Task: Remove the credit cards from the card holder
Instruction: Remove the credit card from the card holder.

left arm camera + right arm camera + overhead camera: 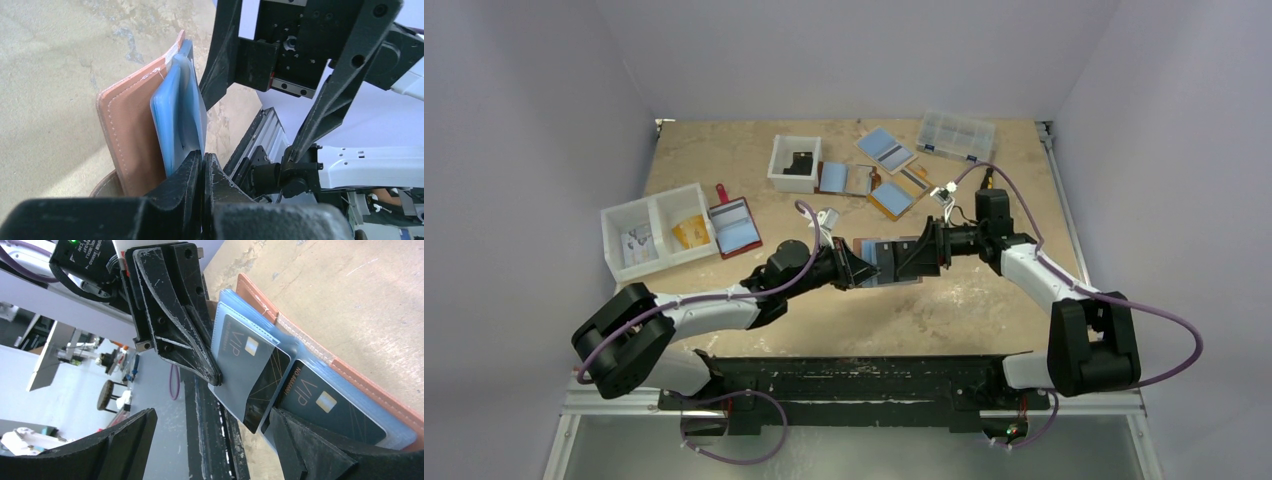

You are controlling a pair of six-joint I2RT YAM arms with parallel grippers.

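The slim tan-brown leather card holder (889, 262) is held in the air above the middle of the beige table (714, 150), open, between the two grippers. Inside it has light blue transparent plastic pockets. Two dark grey credit cards with gold lines and the word "VIP" are in these pockets: one (250, 375) in a pocket leaf that is raised away from the brown cover, the other (330, 405) in the pocket lying against the cover.

The left gripper (203, 165) has its black fingers pressed together on the edge of the raised blue pocket leaf and pinches it. The right gripper (916, 252) faces it from the other side with its fingers spread wide. One finger (305, 450) is just beside the lower edge of the second card; if it touches, I cannot tell.

Farther back on the table are a dark red wallet with a strap tab (734, 225), two orange wallets (889, 195), white plastic bins (656, 232) and a clear compartment box (956, 135).
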